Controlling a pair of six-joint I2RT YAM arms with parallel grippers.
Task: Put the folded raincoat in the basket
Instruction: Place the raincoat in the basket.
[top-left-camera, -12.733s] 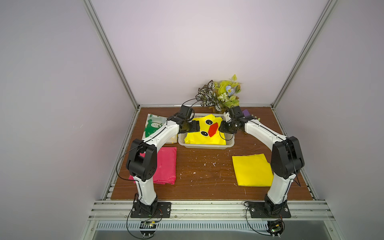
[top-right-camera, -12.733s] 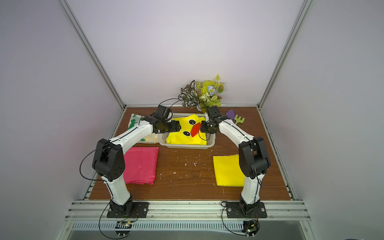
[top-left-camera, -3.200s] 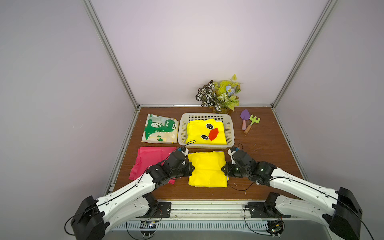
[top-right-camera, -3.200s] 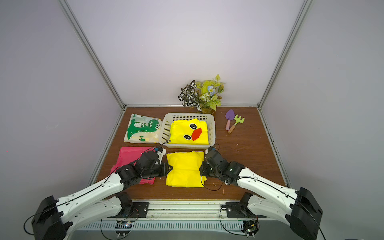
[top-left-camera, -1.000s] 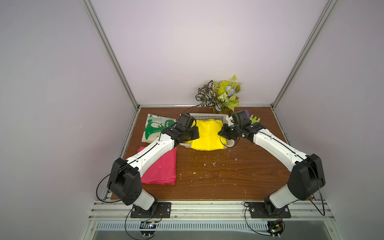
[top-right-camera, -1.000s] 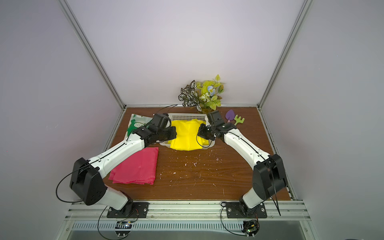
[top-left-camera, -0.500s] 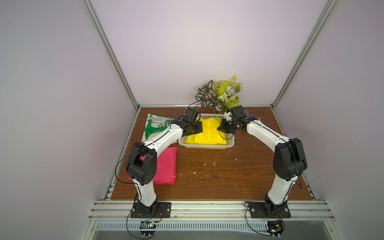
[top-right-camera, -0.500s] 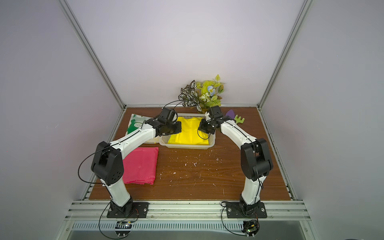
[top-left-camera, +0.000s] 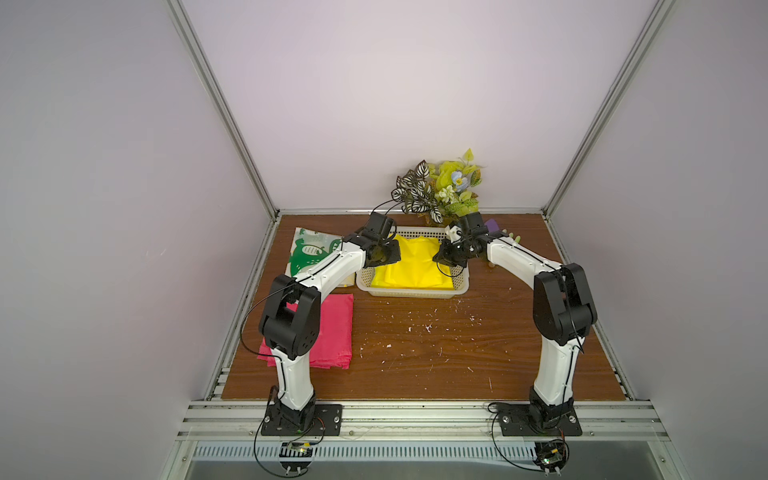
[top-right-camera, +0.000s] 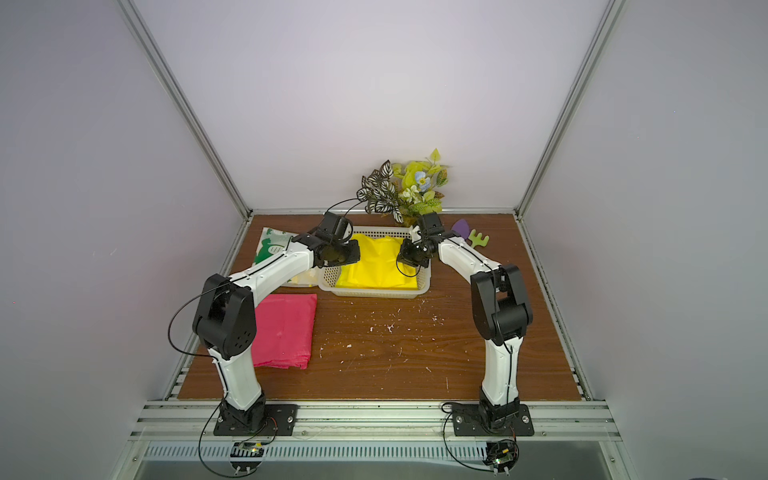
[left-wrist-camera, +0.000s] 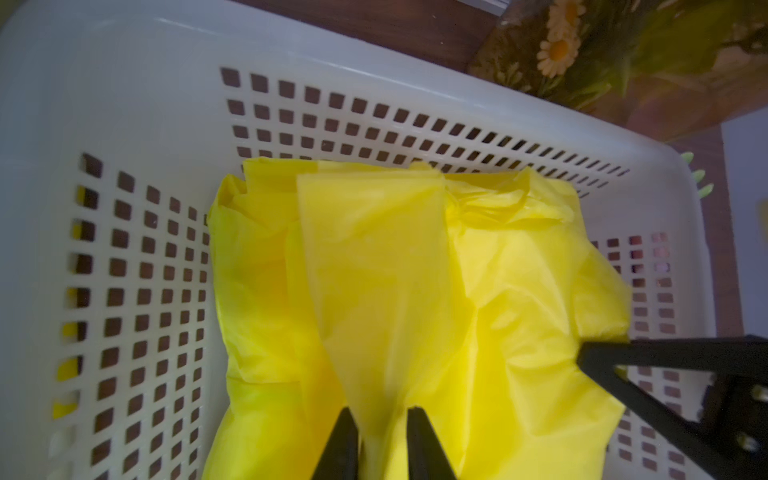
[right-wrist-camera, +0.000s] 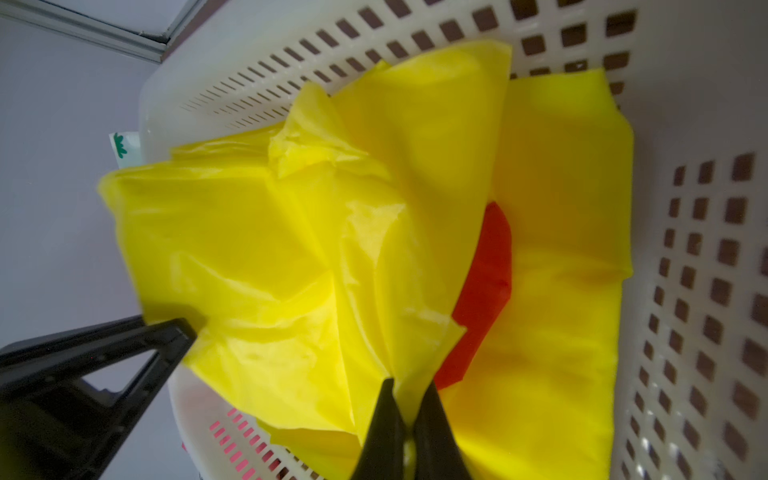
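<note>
The folded yellow raincoat (top-left-camera: 409, 266) lies in the off-white basket (top-left-camera: 411, 293) at the back of the wooden table (top-left-camera: 415, 353), over another yellow garment with a red patch (right-wrist-camera: 561, 216). The right gripper (right-wrist-camera: 409, 392) is pinched tight on its edge. The left gripper (left-wrist-camera: 380, 419) has its jaws a little apart, with raincoat fabric between them.

- From the basket (top-left-camera: 411, 293), 5 to 7 o'clock is open wood tabletop (top-left-camera: 478, 365); I could pass there.
- At 12, the artificial plant (top-left-camera: 436, 195) crowds the rim.
- At 9 lies the dinosaur-print raincoat (top-left-camera: 309, 249), at 8 the pink raincoat (top-left-camera: 336, 332).
- At 2, a toy shovel (top-right-camera: 460, 227) and rake (top-right-camera: 479, 239).
</note>
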